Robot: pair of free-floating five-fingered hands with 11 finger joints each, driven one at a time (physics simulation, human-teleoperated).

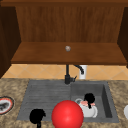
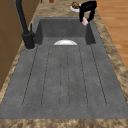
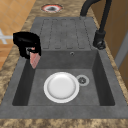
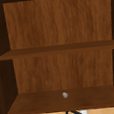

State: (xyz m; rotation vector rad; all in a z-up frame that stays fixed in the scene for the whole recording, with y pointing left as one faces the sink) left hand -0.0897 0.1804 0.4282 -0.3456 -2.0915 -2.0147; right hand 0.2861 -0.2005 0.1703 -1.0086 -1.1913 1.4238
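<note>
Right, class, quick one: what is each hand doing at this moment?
Left hand: in the air at the sink's front edge; fingers cannot be told.
Right hand: over the basin, shut on a small pink thing, above the white plate.

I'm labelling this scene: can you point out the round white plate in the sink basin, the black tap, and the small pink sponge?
Round white plate (image 3: 61, 87), right side view, its flat centre.
Black tap (image 3: 99, 40), right side view, its base.
Small pink sponge (image 3: 34, 60), right side view, its face below the right hand (image 3: 27, 42).

A small pink block (image 3: 34, 59) hangs pinched above the sink basin's (image 3: 97, 72) near edge.
</note>
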